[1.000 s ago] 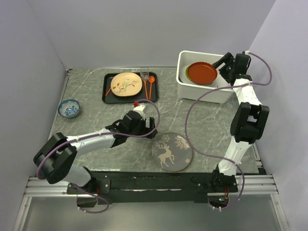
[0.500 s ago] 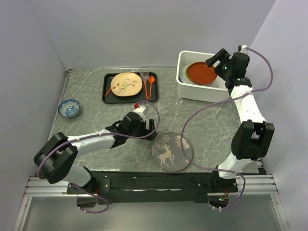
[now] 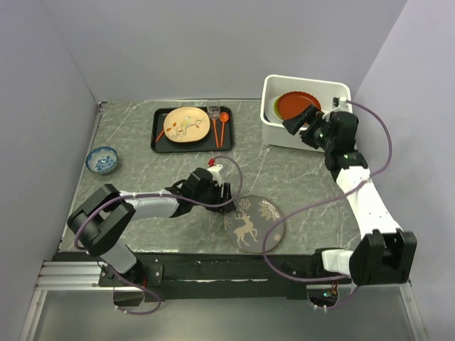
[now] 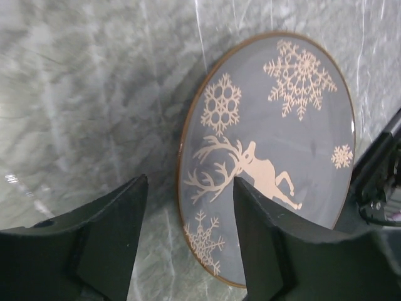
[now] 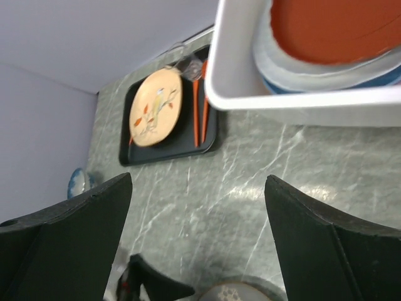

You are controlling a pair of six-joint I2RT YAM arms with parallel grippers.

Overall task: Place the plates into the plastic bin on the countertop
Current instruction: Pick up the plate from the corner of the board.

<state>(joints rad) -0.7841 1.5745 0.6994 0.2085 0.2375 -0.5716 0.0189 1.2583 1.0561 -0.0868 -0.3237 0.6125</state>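
A flat black rectangular tray (image 3: 192,147) lies toward the far left, with an orange plastic spoon (image 3: 223,122) and a second orange-handled utensil (image 3: 215,131) side by side along its right edge, and a small round blue-patterned bowl (image 3: 102,160) well apart near the left wall.

Grey plate (image 4: 276,150) bears cream reindeer and snowflakes.

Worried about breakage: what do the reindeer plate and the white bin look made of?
The reindeer plate looks like glazed ceramic, perhaps melamine: glossy grey face, soft sheen, thin gold-brown rim. The white bin is probably plastic: smooth, dull white walls and a rolled rim.
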